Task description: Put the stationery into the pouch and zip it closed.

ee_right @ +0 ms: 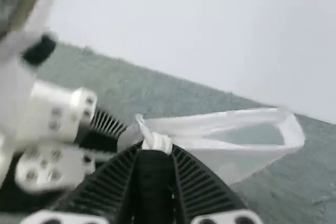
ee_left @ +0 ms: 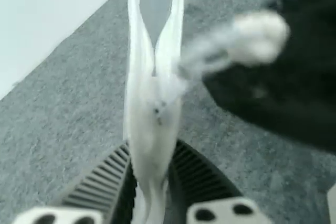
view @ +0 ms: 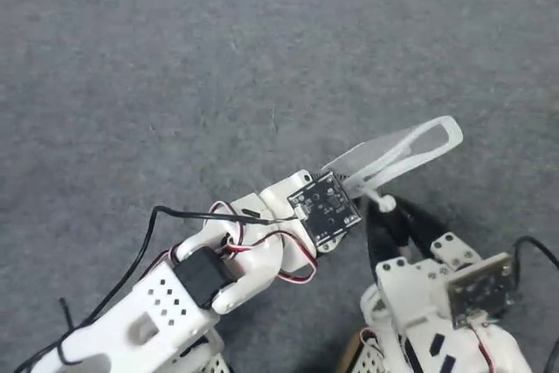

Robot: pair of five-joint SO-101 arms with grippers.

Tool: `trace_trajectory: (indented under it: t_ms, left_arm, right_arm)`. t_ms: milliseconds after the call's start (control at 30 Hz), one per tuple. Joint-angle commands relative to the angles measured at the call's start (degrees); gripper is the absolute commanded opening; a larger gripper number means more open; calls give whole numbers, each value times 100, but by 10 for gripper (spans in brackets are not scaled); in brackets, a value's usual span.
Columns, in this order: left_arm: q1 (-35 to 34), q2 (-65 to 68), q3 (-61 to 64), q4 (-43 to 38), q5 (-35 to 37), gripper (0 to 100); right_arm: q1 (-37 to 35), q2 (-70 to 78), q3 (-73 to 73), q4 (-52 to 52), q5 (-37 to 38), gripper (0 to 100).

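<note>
The pouch (view: 403, 151) is flat, milky white and half see-through, with a thicker white rim around its far end. It is held in the air above the grey table (view: 175, 85), tilted up and away from the arms. The left hand (view: 339, 194) is clamped on the pouch's near end. The right hand (ee_right: 153, 153) is pinched narrow on the pouch's knotted white pull (ee_right: 156, 142).

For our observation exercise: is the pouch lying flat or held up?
Held up: the left pincer clamps the pouch edge-on above the carpet.
</note>
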Motion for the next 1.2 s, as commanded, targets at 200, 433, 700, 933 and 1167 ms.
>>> trace_trajectory:
  t_ms: [200, 433, 700, 933, 1167]
  left_arm:
    - [-35, -132, 251, -105, 35, 9]
    - [-35, -141, 338, -97, -79, 8]
    - [-53, -141, 338, -88, -176, 7]
    - [-53, -141, 400, -88, -193, 6]
    - [-53, -141, 374, 18, -202, 6]
  right_arm:
    - [233, -13, 290, -936, -615, 6]
    - [1007, 13, 703, -1543, -580, 6]
    - [1622, -22, 1556, -2554, -598, 6]
    - [2035, 13, 1644, -2993, -580, 6]
    - [2299, 22, 1978, -3547, -580, 6]
